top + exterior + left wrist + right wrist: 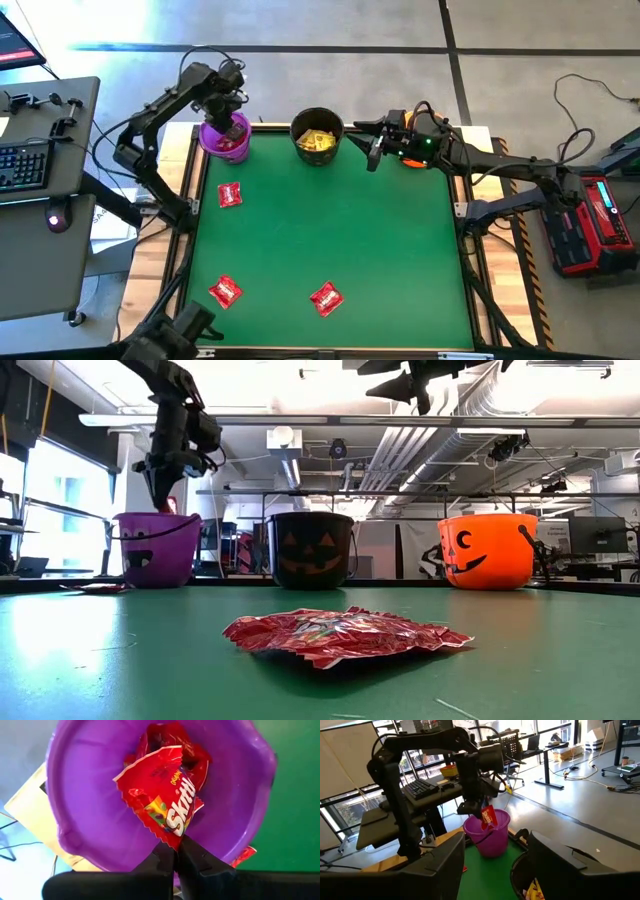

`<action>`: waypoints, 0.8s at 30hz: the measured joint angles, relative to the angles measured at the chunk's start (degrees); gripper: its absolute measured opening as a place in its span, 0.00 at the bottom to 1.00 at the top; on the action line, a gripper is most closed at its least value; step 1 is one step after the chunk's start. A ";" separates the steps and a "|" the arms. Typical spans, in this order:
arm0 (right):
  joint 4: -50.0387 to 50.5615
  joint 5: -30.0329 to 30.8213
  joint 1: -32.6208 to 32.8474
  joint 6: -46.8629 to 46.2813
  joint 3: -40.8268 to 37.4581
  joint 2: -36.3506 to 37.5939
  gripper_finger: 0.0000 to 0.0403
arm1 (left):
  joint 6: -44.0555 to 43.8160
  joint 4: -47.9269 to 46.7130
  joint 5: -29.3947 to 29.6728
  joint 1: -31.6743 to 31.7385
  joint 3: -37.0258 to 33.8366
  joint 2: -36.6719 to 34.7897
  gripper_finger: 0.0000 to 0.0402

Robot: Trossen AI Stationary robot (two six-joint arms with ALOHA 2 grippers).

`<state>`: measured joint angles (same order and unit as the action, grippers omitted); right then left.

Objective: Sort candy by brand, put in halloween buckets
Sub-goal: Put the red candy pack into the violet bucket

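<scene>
High view, table: green mat (340, 230), three buckets along its far edge.
Purple bucket (224, 138): far left corner, red packets already inside.
Left gripper (176, 851): directly above the purple bucket's mouth, fingers pinched shut on a red Skittles packet (161, 799) hanging long-axis down.
Right gripper (372, 148): half open, empty, between black bucket (317, 135) and orange bucket (486, 550).
Room: drop path looks clear.
Loose red packets (230, 195): three on the mat.
</scene>
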<state>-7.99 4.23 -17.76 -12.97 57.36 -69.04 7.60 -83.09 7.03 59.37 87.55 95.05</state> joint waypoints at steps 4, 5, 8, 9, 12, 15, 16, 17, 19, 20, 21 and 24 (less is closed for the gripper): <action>0.00 0.00 0.00 0.00 0.00 0.00 0.51 | 0.09 -0.13 -0.02 -0.01 0.00 1.75 0.00; 0.00 0.00 0.00 0.00 0.00 0.00 0.51 | 0.08 -0.12 -0.01 -0.02 0.00 2.08 0.00; 0.00 -0.02 0.00 0.00 0.00 0.00 0.51 | 0.05 0.05 -0.02 -0.02 -0.34 2.55 0.02; 0.00 -0.02 0.00 0.00 0.00 0.00 0.51 | 0.08 0.07 -0.02 -0.02 -0.57 2.56 0.04; 0.02 -0.04 0.00 0.02 0.00 0.00 0.51 | 0.02 0.50 -0.02 -0.02 -0.72 2.44 0.09; 0.00 -0.07 0.00 0.49 0.00 0.00 0.51 | 0.08 1.03 -0.02 -0.24 -0.72 1.24 0.16; 0.00 -0.09 0.00 0.65 0.00 0.00 0.51 | 0.10 1.21 0.00 -0.40 -0.72 0.55 0.18; 0.01 -0.09 0.00 1.01 0.00 0.00 0.51 | 0.18 1.48 -0.02 -0.59 -0.72 -0.26 0.21; 0.01 -0.11 0.00 1.43 0.00 0.00 0.51 | 0.61 1.83 -0.34 -1.13 -0.72 -2.40 0.25; 0.00 -0.11 0.00 1.46 0.00 0.00 0.51 | 0.84 1.83 -0.67 -1.57 -0.72 -3.89 0.27; 0.00 -0.12 0.00 1.46 0.00 0.00 0.51 | 1.17 1.79 -1.04 -2.08 -0.72 -5.42 0.29; 0.00 -0.13 0.00 1.64 0.00 0.00 0.51 | 2.34 1.55 -2.42 -4.31 -0.72 -10.30 0.32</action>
<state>-7.99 4.10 -17.76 -11.33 57.36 -69.04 9.94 -81.54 4.61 55.07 86.83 84.74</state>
